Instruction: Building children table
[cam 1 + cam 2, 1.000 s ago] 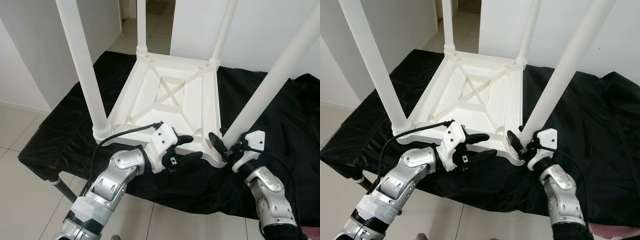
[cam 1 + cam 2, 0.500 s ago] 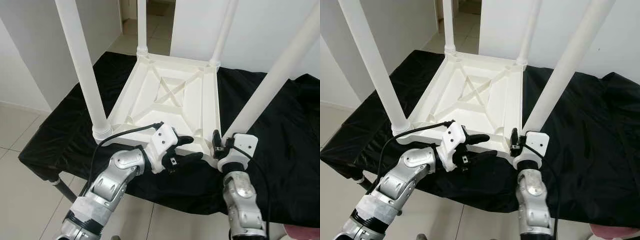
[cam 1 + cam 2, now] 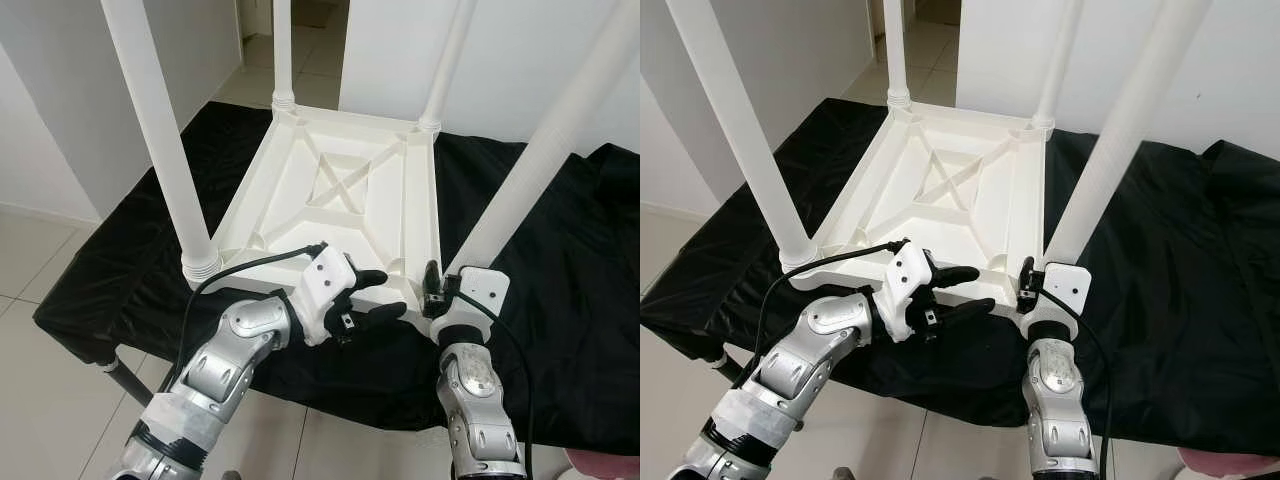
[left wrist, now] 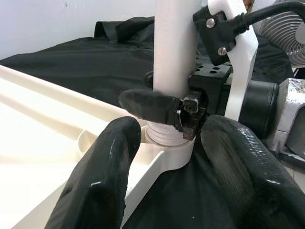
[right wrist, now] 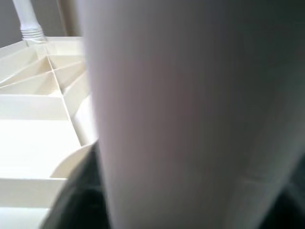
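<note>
A white plastic children's table (image 3: 340, 195) lies upside down on a surface draped in black cloth (image 3: 560, 260), its ribbed underside facing up so that all four legs point toward the ceiling, a position that leaves each corner socket open to reach from above. The table sits directly ahead of both grippers, its near edge at their fingers.

The near right leg (image 3: 545, 150) rises at a slant from its corner socket, and the right gripper (image 3: 432, 290) is pressed against its base. In the left wrist view one of its fingers (image 4: 152, 106) wraps across the leg just above the threaded collar, clenched on the leg, apparently to turn or steady it while it seats in the socket.

The left gripper (image 3: 372, 296) rests at the near edge of the tabletop, beside that same corner. Its two fingers (image 4: 102, 176) are spread apart, one on the inner side of the rim and one on the outer side, not pinching; the placement looks meant to brace the table against twisting while the leg is worked.

The near left leg (image 3: 160, 140) stands in its socket well to the outer side of the left gripper, with the two far legs beyond.
</note>
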{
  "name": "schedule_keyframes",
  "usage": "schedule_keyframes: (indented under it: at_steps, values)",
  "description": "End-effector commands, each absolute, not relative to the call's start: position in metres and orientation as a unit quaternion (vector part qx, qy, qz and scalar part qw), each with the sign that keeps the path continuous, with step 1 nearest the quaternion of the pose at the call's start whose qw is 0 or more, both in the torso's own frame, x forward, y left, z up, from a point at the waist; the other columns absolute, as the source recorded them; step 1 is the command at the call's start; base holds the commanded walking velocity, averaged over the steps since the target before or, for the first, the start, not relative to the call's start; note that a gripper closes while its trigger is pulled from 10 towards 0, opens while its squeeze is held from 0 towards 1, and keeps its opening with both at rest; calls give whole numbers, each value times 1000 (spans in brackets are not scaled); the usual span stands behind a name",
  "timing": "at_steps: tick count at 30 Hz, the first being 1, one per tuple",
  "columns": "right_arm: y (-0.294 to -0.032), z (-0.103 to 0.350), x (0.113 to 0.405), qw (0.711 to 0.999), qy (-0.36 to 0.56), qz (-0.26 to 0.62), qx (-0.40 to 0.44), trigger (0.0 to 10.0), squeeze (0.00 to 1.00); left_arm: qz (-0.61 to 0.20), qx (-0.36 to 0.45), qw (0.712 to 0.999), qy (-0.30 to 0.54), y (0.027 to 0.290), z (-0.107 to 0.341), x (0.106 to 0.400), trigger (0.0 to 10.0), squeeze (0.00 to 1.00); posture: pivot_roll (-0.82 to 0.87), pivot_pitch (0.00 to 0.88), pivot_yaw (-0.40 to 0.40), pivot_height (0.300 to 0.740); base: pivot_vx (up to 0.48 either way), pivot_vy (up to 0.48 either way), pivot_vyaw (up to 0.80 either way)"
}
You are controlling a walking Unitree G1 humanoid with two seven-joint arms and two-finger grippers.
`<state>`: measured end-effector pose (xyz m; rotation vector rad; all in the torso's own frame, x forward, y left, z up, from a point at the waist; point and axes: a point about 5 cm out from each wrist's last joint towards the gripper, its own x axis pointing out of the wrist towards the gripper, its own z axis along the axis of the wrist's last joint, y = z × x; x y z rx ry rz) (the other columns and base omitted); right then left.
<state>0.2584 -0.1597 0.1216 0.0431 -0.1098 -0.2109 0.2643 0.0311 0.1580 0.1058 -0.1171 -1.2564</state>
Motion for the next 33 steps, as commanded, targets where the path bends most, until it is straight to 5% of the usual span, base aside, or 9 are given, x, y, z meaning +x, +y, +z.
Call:
schedule_keyframes:
  at_steps: [1,10,11,12,13,32,33]
  values:
    - [-156,116,257,993,-41,-106,40,10000,1000,-597,50,799,-53,29,158,262,10000,0,-64,0,-23,740,0,0,0]
    - [-175,113,259,997,-69,-6,32,10000,1000,-592,42,803,-54,27,157,261,10000,0,-74,0,-38,740,0,0,0]
    - [-175,112,258,997,-73,23,34,10000,475,-592,42,803,-54,26,157,261,10000,0,-76,0,-38,740,0,0,0]
    - [-175,112,258,997,-73,23,34,10000,475,-592,42,803,-54,26,157,261,10000,0,-76,0,-38,740,0,0,0]
    - [-174,112,256,995,-77,62,23,10000,0,-593,42,802,-53,26,155,260,10000,0,-76,0,-38,740,0,0,0]
    - [-210,124,275,974,-74,209,-41,9843,0,-606,65,792,-42,31,147,257,10000,0,-73,0,-41,740,0,0,0]
    - [-212,125,276,971,-72,222,-45,4980,0,-605,66,792,-42,31,147,257,10000,0,-68,0,-41,740,0,0,0]
